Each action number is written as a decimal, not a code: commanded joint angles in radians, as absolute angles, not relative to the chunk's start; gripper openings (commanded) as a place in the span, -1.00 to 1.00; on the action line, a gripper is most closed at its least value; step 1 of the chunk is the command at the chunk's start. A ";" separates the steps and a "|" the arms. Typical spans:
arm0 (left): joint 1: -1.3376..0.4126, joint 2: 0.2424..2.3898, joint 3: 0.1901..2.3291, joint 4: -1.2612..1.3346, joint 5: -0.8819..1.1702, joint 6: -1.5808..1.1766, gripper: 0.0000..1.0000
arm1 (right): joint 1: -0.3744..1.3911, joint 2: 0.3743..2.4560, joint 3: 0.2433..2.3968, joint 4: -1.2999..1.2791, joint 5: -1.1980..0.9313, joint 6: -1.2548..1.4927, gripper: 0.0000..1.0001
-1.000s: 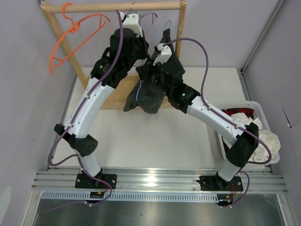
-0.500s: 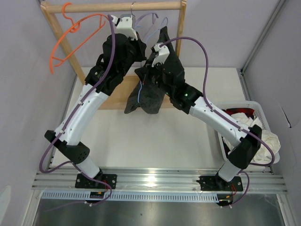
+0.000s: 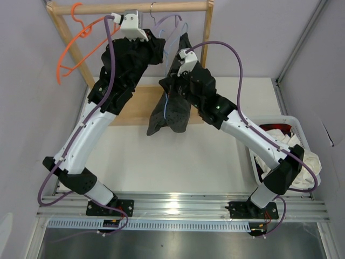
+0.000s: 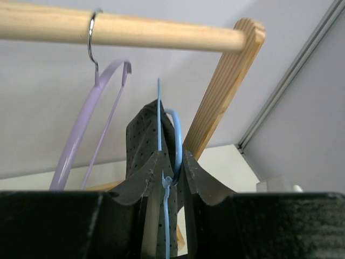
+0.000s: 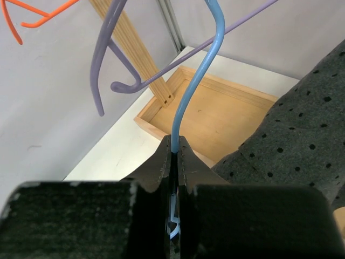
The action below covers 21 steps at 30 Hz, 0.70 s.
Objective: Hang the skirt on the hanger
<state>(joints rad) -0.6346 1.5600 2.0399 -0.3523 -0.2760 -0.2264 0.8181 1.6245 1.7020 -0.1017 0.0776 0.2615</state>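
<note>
The light-blue hanger (image 3: 168, 102) hangs in the air below the wooden rail (image 3: 135, 8), with the dark dotted skirt (image 3: 172, 113) draped over it. My right gripper (image 3: 173, 86) is shut on the hanger's wire (image 5: 186, 102), with the skirt (image 5: 302, 124) to its right. My left gripper (image 3: 161, 51) is up by the rail. In the left wrist view its narrow jaws (image 4: 172, 162) are opening around the hanger's neck, below its hook (image 4: 175, 135), with the skirt (image 4: 141, 135) behind. The hook is below the rail (image 4: 161, 32), not on it.
A purple hanger (image 4: 81, 140) hangs on the rail just left of the blue one. An orange hanger (image 3: 81, 43) hangs at the rail's left end. The rack's wooden base (image 3: 135, 108) lies below. A white basket (image 3: 291, 118) at right holds white cloth (image 3: 304, 162) and dark red cloth (image 3: 269, 129).
My left arm has stretched up and its wrist has swung left toward the rail. The hanger with the skirt has stayed about where it was. The right gripper keeps its hold.
</note>
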 commanded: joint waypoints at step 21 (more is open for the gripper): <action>-0.634 1.244 1.787 -0.221 -0.330 -0.176 -0.28 | 0.753 1.586 1.799 0.043 -0.094 0.310 -1.00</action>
